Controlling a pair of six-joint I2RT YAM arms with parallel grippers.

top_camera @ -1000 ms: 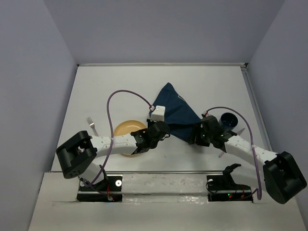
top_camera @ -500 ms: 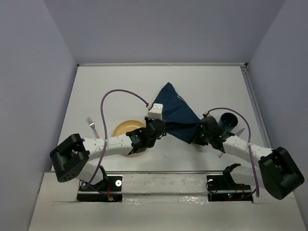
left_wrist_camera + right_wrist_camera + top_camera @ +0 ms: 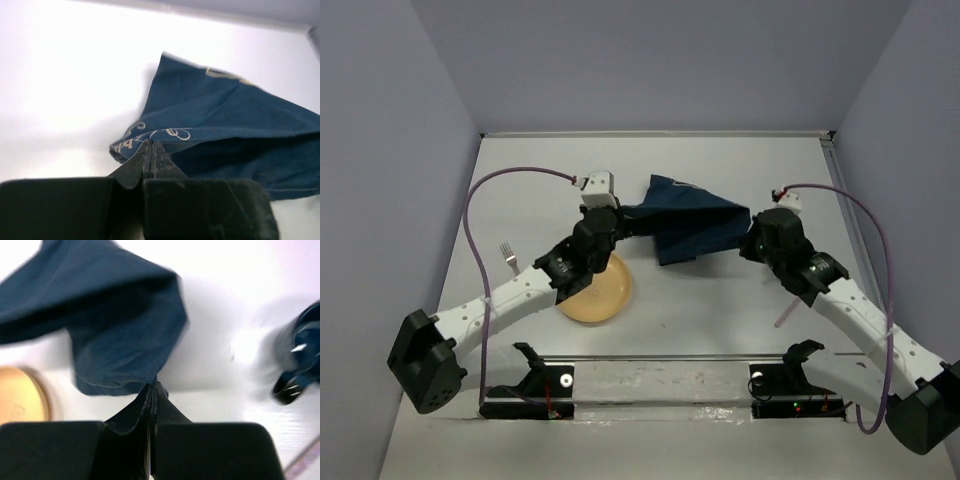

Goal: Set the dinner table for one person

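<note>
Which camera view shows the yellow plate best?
The top external view: the whole yellow plate lies on the white table, partly under the left arm. The right wrist view shows only its edge; the left wrist view shows none.

You see both arms now reaching farther over the dinner table [image 3: 720, 310], with the blue placemat [image 3: 692, 225] stretched between the right gripper [image 3: 751, 234], now clamped, and the left gripper [image 3: 620, 222].
</note>
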